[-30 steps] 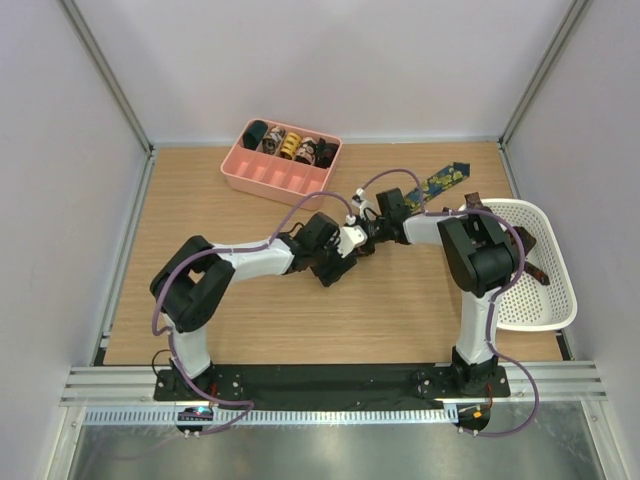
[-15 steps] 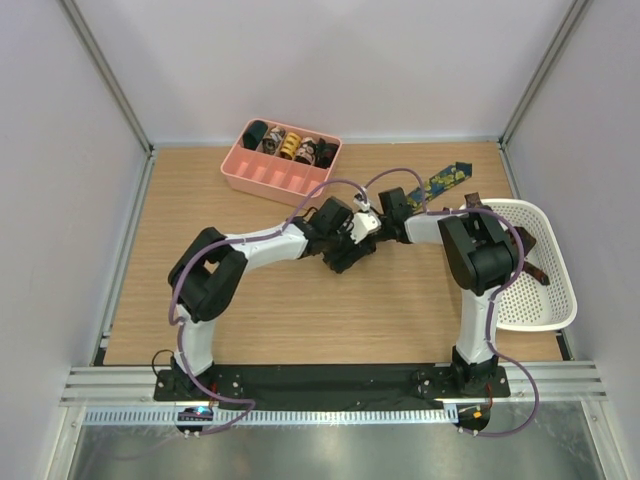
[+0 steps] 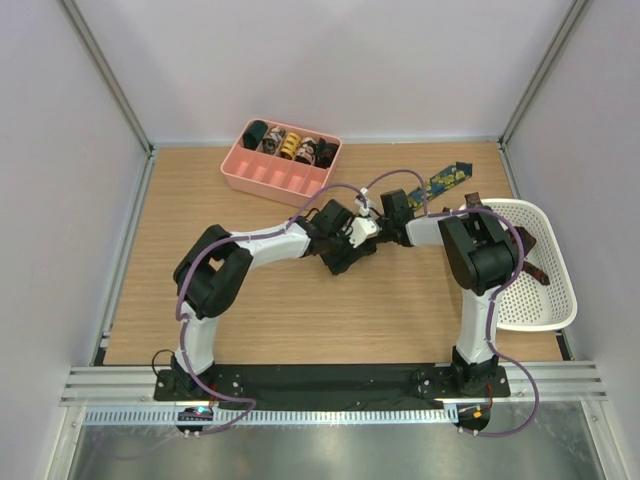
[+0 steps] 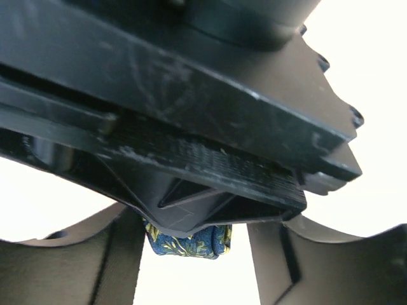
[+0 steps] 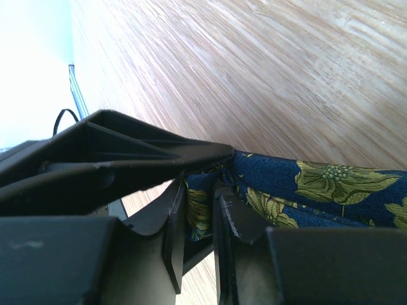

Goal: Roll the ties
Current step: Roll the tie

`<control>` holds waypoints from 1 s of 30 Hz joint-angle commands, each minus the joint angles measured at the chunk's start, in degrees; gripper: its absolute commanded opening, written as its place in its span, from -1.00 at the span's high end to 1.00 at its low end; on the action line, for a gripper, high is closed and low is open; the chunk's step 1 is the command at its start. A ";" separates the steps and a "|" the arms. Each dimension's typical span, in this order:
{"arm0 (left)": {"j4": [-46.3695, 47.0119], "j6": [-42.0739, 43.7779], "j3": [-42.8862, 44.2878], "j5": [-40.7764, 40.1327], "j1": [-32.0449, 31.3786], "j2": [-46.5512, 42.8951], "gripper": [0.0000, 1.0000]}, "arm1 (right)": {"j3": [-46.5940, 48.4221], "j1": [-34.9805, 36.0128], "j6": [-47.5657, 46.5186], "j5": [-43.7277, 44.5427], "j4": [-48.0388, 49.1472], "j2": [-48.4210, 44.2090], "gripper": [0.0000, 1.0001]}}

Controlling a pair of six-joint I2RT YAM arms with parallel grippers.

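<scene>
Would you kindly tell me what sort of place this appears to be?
Probably a robotics lab test cell: a wooden table enclosed by plain white walls, two arms bolted to its near edge, and a pink tray holding rolled ties.

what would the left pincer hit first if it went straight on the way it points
Probably the right pincer, whose black body fills the left wrist view just ahead; the navy leaf-print tie it grips peeks out below. Depth is unclear.
</scene>
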 commanded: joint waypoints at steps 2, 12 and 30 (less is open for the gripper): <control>-2.83 0.46 1.37 -2.05 0.52 1.96 -0.08 | -2.68 -0.52 -2.52 6.97 -0.88 -0.76 0.98; -4.33 0.90 0.40 -4.34 0.52 1.52 0.35 | -1.54 -0.44 -3.14 14.44 -10.28 -3.92 0.49; -5.73 1.34 0.40 -4.95 -0.36 1.61 0.53 | 2.33 -0.44 -4.37 19.89 -18.54 -7.35 0.12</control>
